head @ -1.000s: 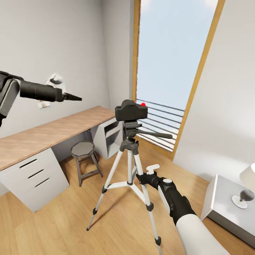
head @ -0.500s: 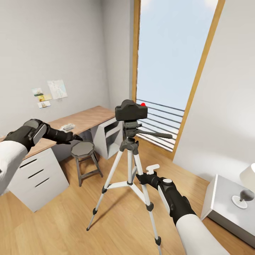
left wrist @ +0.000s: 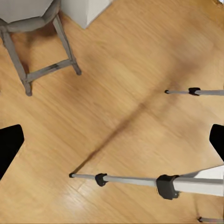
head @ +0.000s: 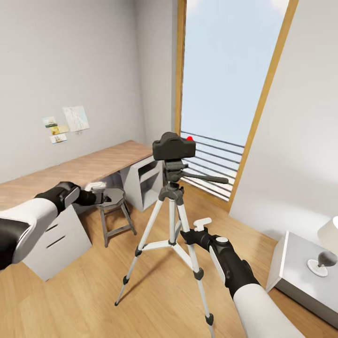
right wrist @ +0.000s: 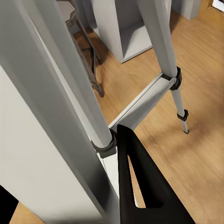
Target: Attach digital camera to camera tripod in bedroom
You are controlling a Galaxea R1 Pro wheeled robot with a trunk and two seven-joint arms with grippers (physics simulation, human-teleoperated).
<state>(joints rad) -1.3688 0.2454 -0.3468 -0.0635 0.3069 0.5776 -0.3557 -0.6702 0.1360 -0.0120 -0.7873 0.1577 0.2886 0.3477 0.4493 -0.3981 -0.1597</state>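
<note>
Black digital camera (head: pixel 173 146) is sitting on camera tripod (head: pixel 172 220), looking attached. Left gripper (head: pixel 104 197) is dropping to 9 o'clock, wide and empty. Right gripper (head: pixel 187 234) is clamping a tripod leg.

Matt black digital camera (head: pixel 173 146); silver metal camera tripod (head: pixel 171 220) legs.

Camera (head: pixel 173 147): black, with a red dot on top; tripod (head: pixel 172 225): silver legs with black joints, feet and head. Floor (head: pixel 141 300): light wood with a plank grain; desk (head: pixel 70 176): wood top over white drawers with dark slot handles; stool (head: pixel 111 206): grey; walls (head: pixel 70 70): pale grey; window (head: pixel 225 80): wood frame around pale blue sky. Both arms are white with black forearms, the left gripper (head: pixel 104 199) and right gripper (head: pixel 187 234) black; the nightstand (head: pixel 300 272) is pale grey.
</note>
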